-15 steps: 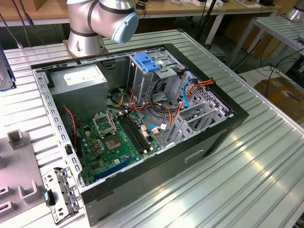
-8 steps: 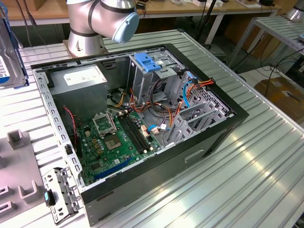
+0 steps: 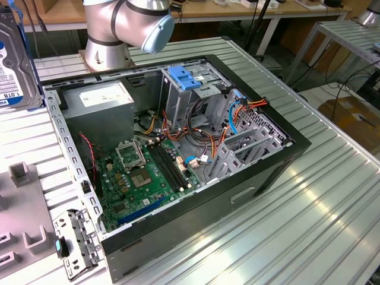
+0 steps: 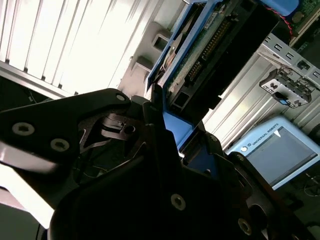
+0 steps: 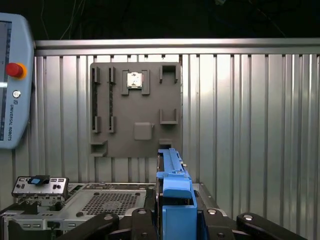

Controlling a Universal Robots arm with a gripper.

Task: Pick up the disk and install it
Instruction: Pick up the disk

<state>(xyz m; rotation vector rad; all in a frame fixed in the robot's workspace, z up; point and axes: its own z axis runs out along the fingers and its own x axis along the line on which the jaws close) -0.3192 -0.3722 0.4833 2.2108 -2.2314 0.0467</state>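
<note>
The disk (image 3: pixel 15 65) hangs upright above the table at the exterior view's far left, showing its silver body, white-and-blue label and a blue side rail. In both wrist views my gripper (image 5: pixel 175 220) (image 4: pixel 185 145) is shut on the disk (image 5: pixel 172 175) (image 4: pixel 210 50), black fingers pressed on either side of its blue rails. The disk's connector edge and circuit board face the second wrist view. The open computer case (image 3: pixel 279 178) lies in the middle of the table, apart from the disk, with its grey drive cage (image 3: pixel 187 95) under a blue latch piece (image 3: pixel 185 77).
A grey fixture plate (image 5: pixel 135 110) with raised holders lies on the ribbed metal table (image 3: pixel 320 208). A metal bracket with a blue tab (image 3: pixel 74 240) sits beside the case's near corner. A teach pendant (image 5: pixel 12 75) rests at the table's edge. The arm's base (image 3: pixel 119 29) stands behind the case.
</note>
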